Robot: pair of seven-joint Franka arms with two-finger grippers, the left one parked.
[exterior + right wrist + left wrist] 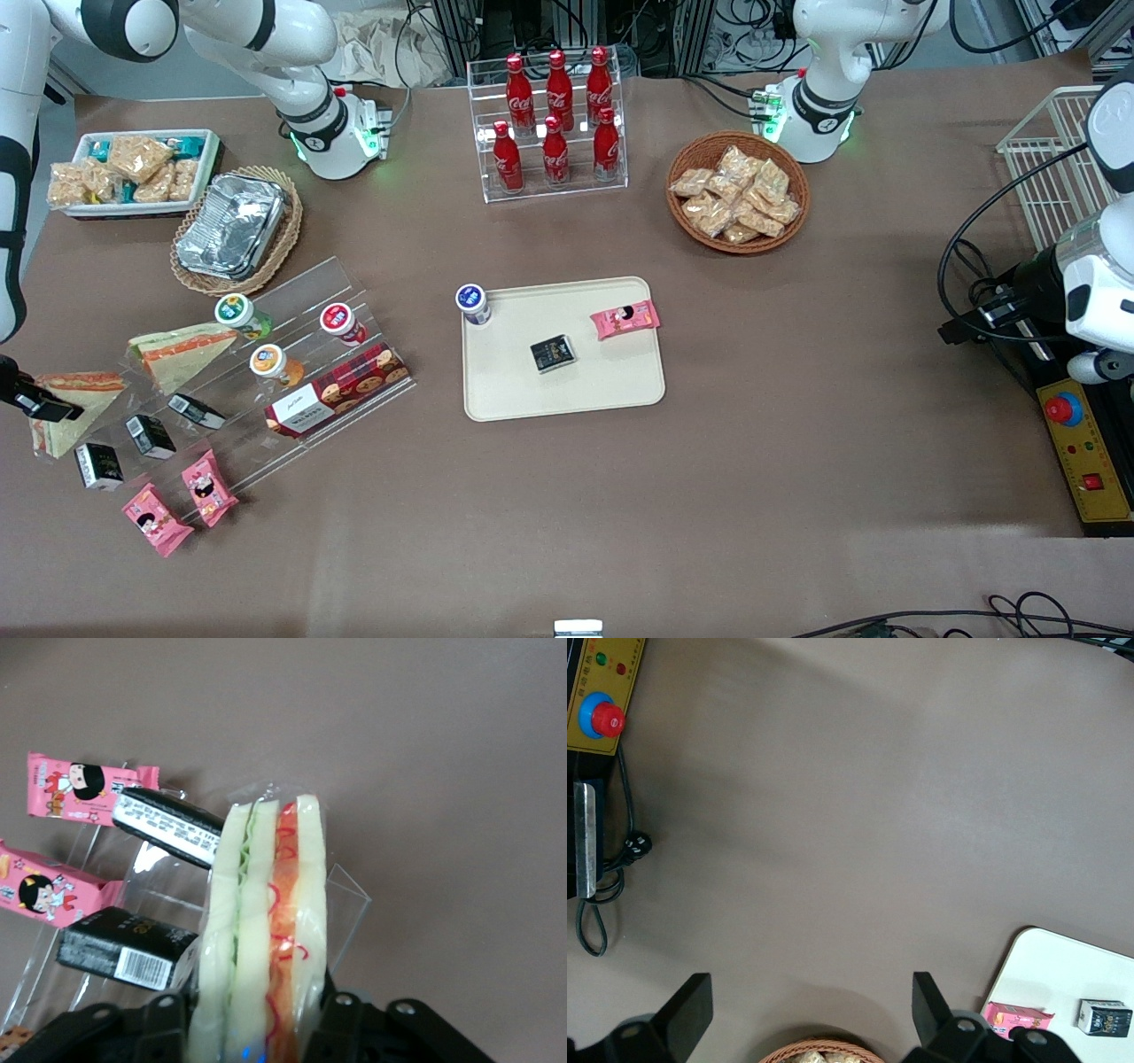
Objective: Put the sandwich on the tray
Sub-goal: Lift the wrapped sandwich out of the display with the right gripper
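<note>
The sandwich (71,409) is a clear-wrapped wedge with pale bread and a red-orange filling. It sits at the working arm's end of the table, by the end of the clear tiered stand (292,301). My right gripper (37,403) is closing on it. In the right wrist view the sandwich (266,904) stands on edge between the two fingers (341,1014) of the gripper (257,1023). The cream tray (620,390) lies mid-table, well away toward the parked arm; its corner also shows in the left wrist view (1063,961).
A second wedge (182,350) with a greenish face lies on the stand beside cups, a cookie box (337,390), black boxes (124,948) and pink packs (208,487). The tray holds a cup (473,303), a black box (553,353) and a pink pack (625,319). A cola rack (554,124) stands farther back.
</note>
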